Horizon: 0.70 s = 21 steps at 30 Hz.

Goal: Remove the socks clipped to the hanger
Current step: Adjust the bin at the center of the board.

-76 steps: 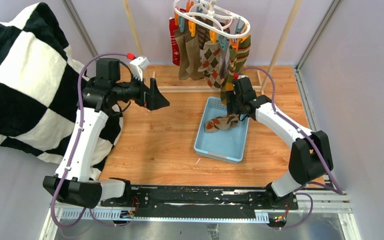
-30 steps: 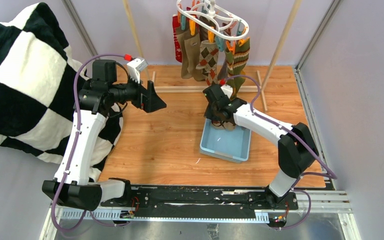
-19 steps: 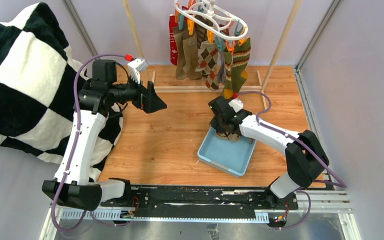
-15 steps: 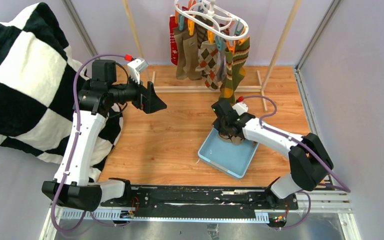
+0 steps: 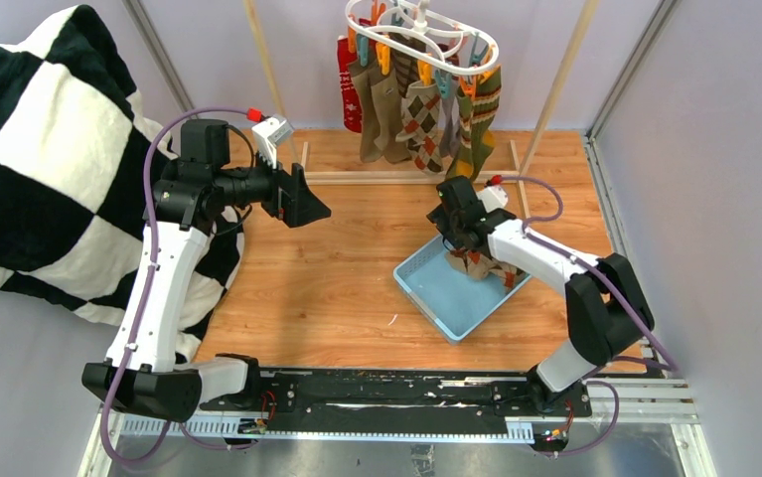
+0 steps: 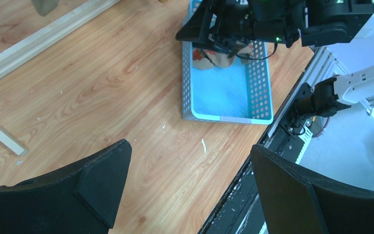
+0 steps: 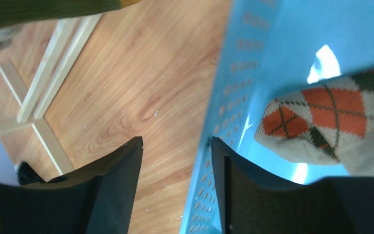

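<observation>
White plastic, the oval hanger (image 5: pixel 424 35) is hanging at the back of the table (image 5: pixel 327 283), and the socks (image 5: pixel 418 111) are dangling in a bunch from its orange and teal pegs (image 5: pixel 422 72): red, taupe, argyle, olive. One argyle sock (image 7: pixel 328 119) is lying in the blue basket (image 5: pixel 434 293) just in front. The right arm is reaching down low, the right gripper (image 7: pixel 175 141) straddling the basket's wall with fingers apart. The left arm is standing raised and bent, the left gripper (image 6: pixel 189 146) facing the basket, fingers spread wide.
</observation>
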Tool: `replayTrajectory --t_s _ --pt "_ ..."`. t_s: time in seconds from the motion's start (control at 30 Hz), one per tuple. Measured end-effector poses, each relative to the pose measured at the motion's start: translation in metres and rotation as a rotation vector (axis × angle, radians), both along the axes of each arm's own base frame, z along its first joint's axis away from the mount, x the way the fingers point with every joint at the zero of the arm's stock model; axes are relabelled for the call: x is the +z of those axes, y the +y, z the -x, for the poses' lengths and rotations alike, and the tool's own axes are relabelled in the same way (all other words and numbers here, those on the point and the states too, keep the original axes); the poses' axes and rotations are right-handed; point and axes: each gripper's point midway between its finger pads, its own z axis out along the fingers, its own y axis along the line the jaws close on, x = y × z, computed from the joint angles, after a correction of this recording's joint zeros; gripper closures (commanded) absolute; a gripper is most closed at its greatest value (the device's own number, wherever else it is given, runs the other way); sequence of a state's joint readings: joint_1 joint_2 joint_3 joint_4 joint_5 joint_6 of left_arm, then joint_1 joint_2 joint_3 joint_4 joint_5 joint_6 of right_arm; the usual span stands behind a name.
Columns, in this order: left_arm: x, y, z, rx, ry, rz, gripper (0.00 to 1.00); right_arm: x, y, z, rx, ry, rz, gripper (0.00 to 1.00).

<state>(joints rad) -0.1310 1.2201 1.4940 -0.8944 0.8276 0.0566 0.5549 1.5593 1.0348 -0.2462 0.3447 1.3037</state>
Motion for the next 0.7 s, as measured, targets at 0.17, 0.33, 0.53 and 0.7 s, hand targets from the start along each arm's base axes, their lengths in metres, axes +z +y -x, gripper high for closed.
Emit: replayTrajectory --t_s 0.17,0.33,0.53,0.7 --pt "0.0 0.0 0.0 -0.003 -0.006 -0.003 0.0 0.032 0.011 -0.004 0.219 -0.086 0.089 0.3" --pt "0.002 0.001 0.002 -0.007 -0.026 -0.009 0.0 0.075 0.031 0.028 0.658 -0.205 0.171 0.29" --pt "0.008 0.002 0.006 -0.012 -0.058 -0.013 0.0 0.098 0.05 0.099 1.094 -0.293 0.279 0.27" --pt "0.007 0.002 0.005 -0.011 -0.058 -0.017 0.0 0.068 0.063 0.142 1.345 -0.199 0.314 0.28"
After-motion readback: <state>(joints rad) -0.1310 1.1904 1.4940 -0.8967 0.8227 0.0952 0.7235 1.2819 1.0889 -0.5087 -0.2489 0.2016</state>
